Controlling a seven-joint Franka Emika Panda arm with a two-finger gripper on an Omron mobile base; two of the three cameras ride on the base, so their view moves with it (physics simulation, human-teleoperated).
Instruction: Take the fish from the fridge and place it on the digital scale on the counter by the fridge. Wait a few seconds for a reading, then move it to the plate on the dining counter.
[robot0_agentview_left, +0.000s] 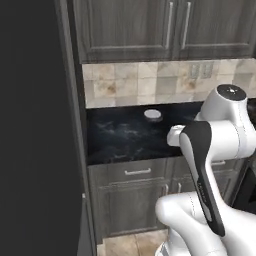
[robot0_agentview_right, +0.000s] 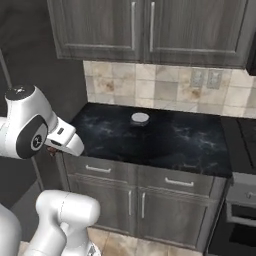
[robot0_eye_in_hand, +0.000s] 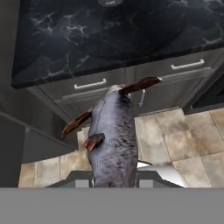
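- Fridge (robot0_agentview_left: 35, 125): tall dark grey side fills the left of the left base view, right beside the counter
- Counter (robot0_agentview_right: 165, 137): short black marble-veined top over dark wood-grain drawers, tiled wall behind
- Arm: folded in front of the counter, hand out past its front edge
- Fish (robot0_eye_in_hand: 114, 140): grey body, reddish-brown fins and tail, held above the tan floor tiles, tail towards the drawers
- Digital scale (robot0_agentview_right: 140, 118): small round, near the back wall, bare
- Gripper (robot0_eye_in_hand: 114, 177): clamped on the fish
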